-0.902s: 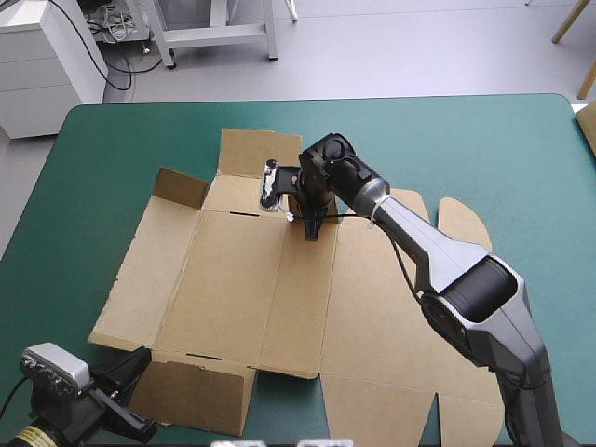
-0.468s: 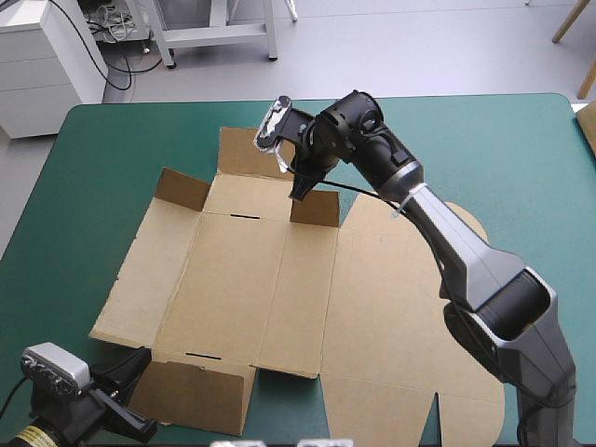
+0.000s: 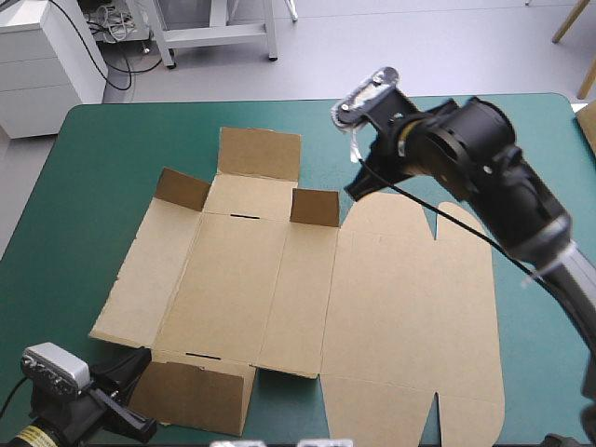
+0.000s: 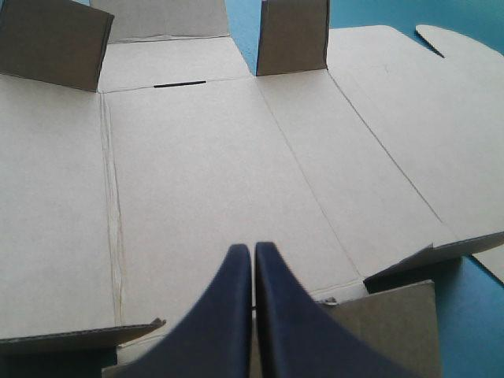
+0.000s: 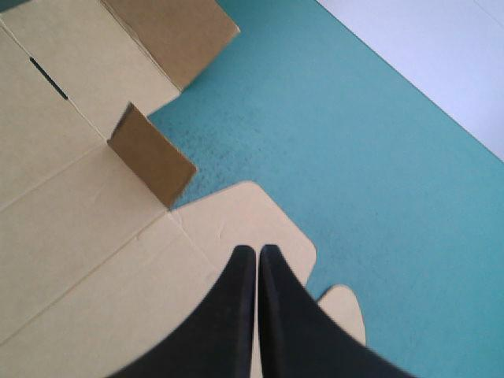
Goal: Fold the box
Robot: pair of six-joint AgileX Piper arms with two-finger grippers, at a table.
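Hanging in the air over the far side of the sheet, the right hand (image 3: 358, 186) has its two black fingers pressed together into one point, and it holds nothing. Right under its tip is a round tab (image 5: 260, 213) on the far edge of the box (image 3: 279, 289). It does not seem to touch the board. Just beside it, toward the left, a small flap (image 3: 315, 207) stands up.

The left hand (image 4: 253, 250) is pressed shut too, and empty. It sits low at the near left corner of the box, with its tip over the near edge. From there the whole sheet stretches away ahead of it, out to another standing flap (image 3: 182, 189) at the far left.

The box is a brown sheet lying mostly flat in the middle of the teal-green desk (image 3: 112, 149). Its long way runs from left to right (the wide plain part is on the right).

So I think the near edge belongs to the left hand, which is closest to it. The far flaps and the wide right part are closest to the right hand. With both hands shut, a push looks easier than a pinch.
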